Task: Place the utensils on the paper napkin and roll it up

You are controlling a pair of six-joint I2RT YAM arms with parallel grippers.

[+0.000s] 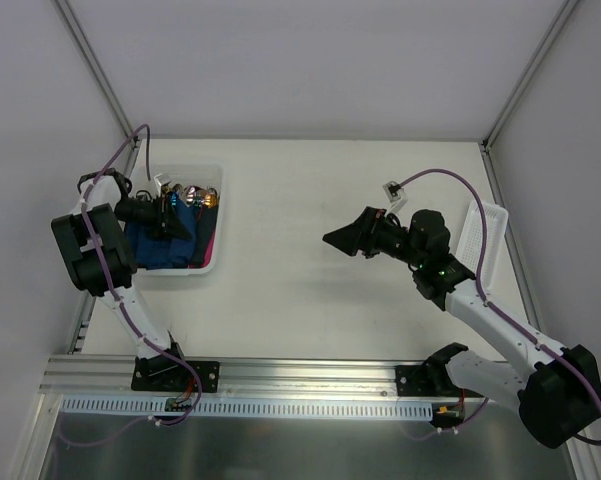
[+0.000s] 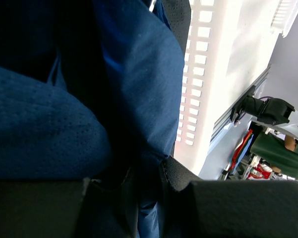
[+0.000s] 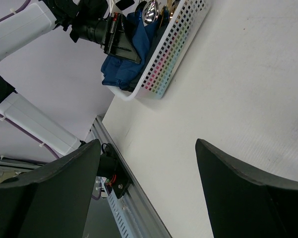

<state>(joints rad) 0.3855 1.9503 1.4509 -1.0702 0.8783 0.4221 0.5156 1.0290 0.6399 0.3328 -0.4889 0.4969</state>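
My left gripper [image 1: 180, 228] is down inside a white basket [image 1: 220, 200] at the table's left. In the left wrist view its fingers [image 2: 178, 173] stand close together with a fold of the dark blue paper napkin [image 2: 144, 74] between them. The blue napkin pile [image 1: 160, 245] fills the basket's near half. Shiny silver and copper-gold cutlery heads [image 1: 192, 192] lie at the basket's far end; no loose silver-grey utensils show. My right gripper [image 1: 332, 238] hangs open and empty above the middle of the table, its wide gap [image 3: 148, 144] showing bare tabletop.
A white perforated tray [image 1: 485, 240] lies along the table's right edge. A metal rail [image 1: 280, 375] runs along the near edge. The basket's slotted wall [image 2: 198, 89] is right beside my left gripper. The basket also shows in the right wrist view [image 3: 173, 44].
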